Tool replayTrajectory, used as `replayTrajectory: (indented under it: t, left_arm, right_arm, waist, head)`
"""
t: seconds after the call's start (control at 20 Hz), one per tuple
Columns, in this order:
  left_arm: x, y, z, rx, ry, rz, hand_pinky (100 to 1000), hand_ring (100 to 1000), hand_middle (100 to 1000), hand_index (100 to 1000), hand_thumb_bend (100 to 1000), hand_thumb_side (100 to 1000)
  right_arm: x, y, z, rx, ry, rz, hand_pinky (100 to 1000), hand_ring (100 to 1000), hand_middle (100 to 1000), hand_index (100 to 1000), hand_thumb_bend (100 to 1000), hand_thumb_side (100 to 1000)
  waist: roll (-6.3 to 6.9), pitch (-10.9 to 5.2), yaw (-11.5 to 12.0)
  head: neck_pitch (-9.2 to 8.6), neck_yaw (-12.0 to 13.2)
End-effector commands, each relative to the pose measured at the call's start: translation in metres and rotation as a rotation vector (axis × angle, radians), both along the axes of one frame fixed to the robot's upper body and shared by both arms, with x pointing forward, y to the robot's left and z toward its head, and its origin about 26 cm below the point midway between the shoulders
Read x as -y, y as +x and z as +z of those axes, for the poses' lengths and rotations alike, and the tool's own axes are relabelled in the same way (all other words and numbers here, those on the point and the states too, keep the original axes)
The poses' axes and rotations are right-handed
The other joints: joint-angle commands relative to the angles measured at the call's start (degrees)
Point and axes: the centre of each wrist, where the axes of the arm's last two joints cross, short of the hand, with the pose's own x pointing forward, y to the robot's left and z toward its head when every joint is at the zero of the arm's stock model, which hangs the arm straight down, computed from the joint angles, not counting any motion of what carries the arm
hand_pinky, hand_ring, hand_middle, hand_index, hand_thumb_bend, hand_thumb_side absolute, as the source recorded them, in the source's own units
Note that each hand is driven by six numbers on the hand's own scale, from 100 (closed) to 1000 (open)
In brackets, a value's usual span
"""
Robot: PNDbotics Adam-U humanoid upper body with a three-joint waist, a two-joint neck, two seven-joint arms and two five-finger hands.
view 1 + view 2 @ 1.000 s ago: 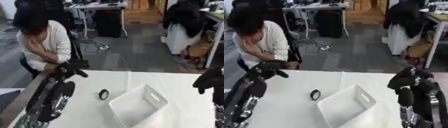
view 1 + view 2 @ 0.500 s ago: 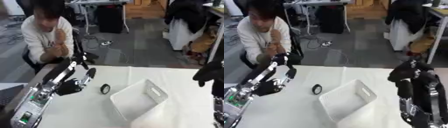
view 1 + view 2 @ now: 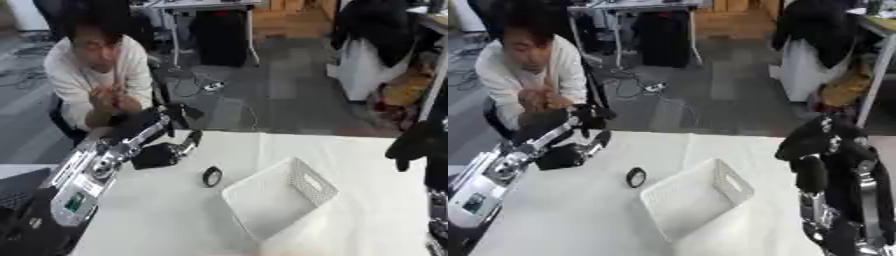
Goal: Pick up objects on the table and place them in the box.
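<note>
Your left hand [image 3: 162, 152] has moved to the right, toward the small black ring [image 3: 211, 176], fingers curled on nothing, while this ring lies on the worktop [image 3: 166, 215] beside the empty white box [image 3: 280, 197].

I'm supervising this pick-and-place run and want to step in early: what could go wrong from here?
1. The small black ring stands close to the white box; a reach by the left hand might knock it or shift the box.
2. The ring is small and dark, so the hand may fumble it or send it rolling.
3. The right hand hangs raised beside the box and could bump its rim when it moves.
</note>
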Motion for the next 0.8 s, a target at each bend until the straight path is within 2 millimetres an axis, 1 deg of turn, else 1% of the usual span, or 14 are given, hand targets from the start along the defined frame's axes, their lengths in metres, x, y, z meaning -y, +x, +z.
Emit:
replayTrajectory:
  t: [0.05, 0.15, 0.2, 0.25, 0.3, 0.4, 0.6, 0.65, 0.75, 0.8]
  left_arm:
    - [-0.009, 0.013, 0.011, -0.062, 0.117, 0.041, 530, 658, 787, 902, 607, 825]
    - [-0.011, 0.021, 0.011, -0.107, 0.167, 0.066, 534, 656, 787, 902, 616, 817]
    - [-0.012, 0.024, 0.011, -0.123, 0.19, 0.077, 539, 651, 787, 900, 644, 802]
    - [-0.012, 0.027, 0.011, -0.137, 0.215, 0.085, 539, 650, 788, 901, 632, 813]
    - [-0.013, 0.03, 0.01, -0.146, 0.232, 0.091, 538, 652, 791, 902, 690, 785]
    - [-0.013, 0.036, 0.006, -0.177, 0.273, 0.111, 534, 651, 791, 901, 726, 771]
    - [-0.013, 0.045, 0.003, -0.202, 0.321, 0.138, 515, 639, 794, 905, 843, 745]
    - [-0.013, 0.047, 0.002, -0.205, 0.329, 0.142, 515, 636, 791, 903, 859, 740]
    - [-0.013, 0.051, 0.001, -0.218, 0.345, 0.15, 518, 655, 798, 905, 906, 745]
    - [-0.013, 0.053, 0.0, -0.236, 0.358, 0.154, 547, 686, 814, 910, 944, 765]
  right_arm:
    - [-0.001, -0.002, 0.007, 0.02, -0.003, 0.011, 168, 398, 460, 538, 108, 604]
    - [-0.001, -0.002, 0.006, 0.017, -0.004, 0.012, 167, 397, 460, 538, 108, 604]
    - [-0.001, -0.002, 0.006, 0.016, -0.005, 0.013, 167, 397, 459, 538, 108, 604]
    - [-0.001, -0.002, 0.005, 0.014, -0.005, 0.013, 167, 397, 460, 538, 108, 604]
    - [-0.001, -0.002, 0.005, 0.014, -0.005, 0.014, 167, 397, 459, 538, 108, 604]
    - [-0.002, -0.002, 0.004, 0.012, -0.005, 0.016, 166, 397, 459, 538, 108, 605]
    - [-0.002, -0.002, 0.004, 0.01, -0.008, 0.017, 165, 396, 459, 538, 108, 605]
    - [-0.002, -0.002, 0.004, 0.01, -0.009, 0.017, 165, 396, 459, 538, 108, 605]
    - [-0.002, -0.002, 0.004, 0.009, -0.009, 0.017, 164, 396, 458, 538, 108, 605]
    - [-0.002, -0.002, 0.004, 0.008, -0.01, 0.017, 164, 396, 458, 538, 108, 605]
  waist:
    - [0.2, -1.15, -0.1]
    - [0.29, -1.24, -0.2]
    - [0.34, -1.28, -0.2]
    - [0.39, -1.3, -0.2]
    - [0.44, -1.32, -0.3]
    - [0.53, -1.34, -0.4]
    - [0.57, -1.36, -0.6]
    - [0.58, -1.37, -0.6]
    - [0.58, -1.39, -0.7]
    - [0.57, -1.42, -0.7]
  head:
    - [0.16, 0.5]
    - [0.18, 0.6]
    - [0.2, 0.6]
    - [0.23, 0.7]
    - [0.23, 0.7]
    - [0.2, 0.8]
    - [0.2, 0.8]
    - [0.21, 0.8]
    - [0.26, 0.8]
    - [0.3, 0.9]
